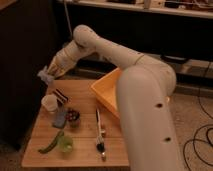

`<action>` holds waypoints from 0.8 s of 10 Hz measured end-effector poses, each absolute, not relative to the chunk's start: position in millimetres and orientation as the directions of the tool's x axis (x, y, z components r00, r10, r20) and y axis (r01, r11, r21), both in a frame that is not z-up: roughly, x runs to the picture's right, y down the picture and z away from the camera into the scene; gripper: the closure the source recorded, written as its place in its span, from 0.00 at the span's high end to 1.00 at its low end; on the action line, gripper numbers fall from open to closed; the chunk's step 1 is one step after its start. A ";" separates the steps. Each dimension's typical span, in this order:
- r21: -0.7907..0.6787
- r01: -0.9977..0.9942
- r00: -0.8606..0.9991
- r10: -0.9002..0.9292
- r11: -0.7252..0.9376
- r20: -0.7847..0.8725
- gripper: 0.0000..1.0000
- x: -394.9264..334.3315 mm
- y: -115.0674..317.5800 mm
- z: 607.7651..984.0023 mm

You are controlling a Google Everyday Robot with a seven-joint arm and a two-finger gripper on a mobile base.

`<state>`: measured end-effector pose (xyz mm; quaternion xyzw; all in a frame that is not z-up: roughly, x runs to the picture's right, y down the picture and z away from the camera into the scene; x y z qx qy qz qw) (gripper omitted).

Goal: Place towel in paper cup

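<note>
Aloft, claw (52, 71) pinches crumpled towel (44, 77) near paper cup (49, 103).

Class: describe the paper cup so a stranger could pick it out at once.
Start at the wooden table and go to its far left part, where the gripper hangs above, shut on the towel. The paper cup stands there upright. It is off-white and plain, unlike the green cup at the near edge.
</note>
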<state>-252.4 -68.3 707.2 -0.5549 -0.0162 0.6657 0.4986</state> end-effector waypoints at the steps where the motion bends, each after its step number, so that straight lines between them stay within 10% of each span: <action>1: -0.566 -0.655 0.108 0.679 -0.501 -0.726 0.00 -237.1 -51.1 710.4; 8: -0.581 -0.679 0.177 0.668 -0.449 -0.722 0.00 -255.6 -16.1 703.5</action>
